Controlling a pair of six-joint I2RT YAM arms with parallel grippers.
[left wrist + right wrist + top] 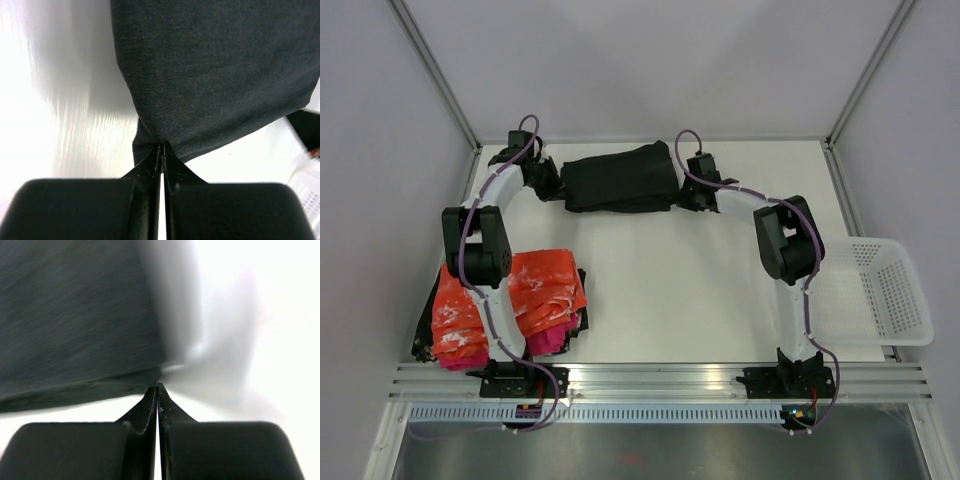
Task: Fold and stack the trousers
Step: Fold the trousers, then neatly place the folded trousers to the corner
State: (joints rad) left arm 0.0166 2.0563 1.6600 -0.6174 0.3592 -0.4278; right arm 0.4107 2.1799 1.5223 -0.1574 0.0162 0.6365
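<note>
The black trousers (pixel 620 178) lie folded into a compact block at the back middle of the white table (pixel 680 290). My left gripper (pixel 552 185) is at their left end. In the left wrist view its jaws are closed together (pixel 162 146), pinching the near edge of the dark fabric (pixel 215 75). My right gripper (pixel 688 192) is at their right end. In the right wrist view its jaws are closed (pixel 158 386) right at the fabric's corner (pixel 75 325), and that view is blurred.
An orange-and-white mottled garment (pixel 545 290) lies on a magenta one (pixel 552 340) at the front left, beside the left arm. A white mesh basket (pixel 880 290) stands at the right table edge. Metal frame posts rise at the back corners.
</note>
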